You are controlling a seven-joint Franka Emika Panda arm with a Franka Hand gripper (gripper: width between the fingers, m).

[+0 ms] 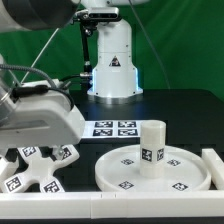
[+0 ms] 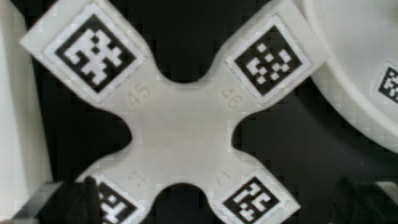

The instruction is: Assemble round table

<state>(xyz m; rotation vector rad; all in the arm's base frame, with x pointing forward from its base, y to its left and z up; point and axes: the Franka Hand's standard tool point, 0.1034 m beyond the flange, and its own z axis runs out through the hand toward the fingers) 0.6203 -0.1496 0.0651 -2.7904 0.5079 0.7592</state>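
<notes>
In the exterior view, your two-finger gripper (image 1: 46,136) hangs low over the white plastic four-armed cross-shaped base (image 1: 33,172), which lies flat on the black table at the exterior view's left. The wrist body hides the fingers, so you cannot tell from here how wide they stand. The large white rimmed round disc (image 1: 190,166) lies well to the exterior view's right of the base. The short white cylindrical leg (image 1: 152,145) stands upright on the disc. The thin flat white marker board (image 1: 113,128) lies behind them, and the white blocky border rail (image 1: 214,160) runs along the edge.

In the wrist view, the cross-shaped base (image 2: 178,115) fills the picture, with 1 tag on each of its 4 arms. The disc's rim (image 2: 365,50) shows just beside 1 arm, with a dark gap between them. The gripper is open.

Expect the base to be light, stiff and smooth. It is likely to slide or turn if you pinch it off-centre. Take it across the narrow waist between 2 arms, squarely, where the flat sides give the pads parallel faces.
</notes>
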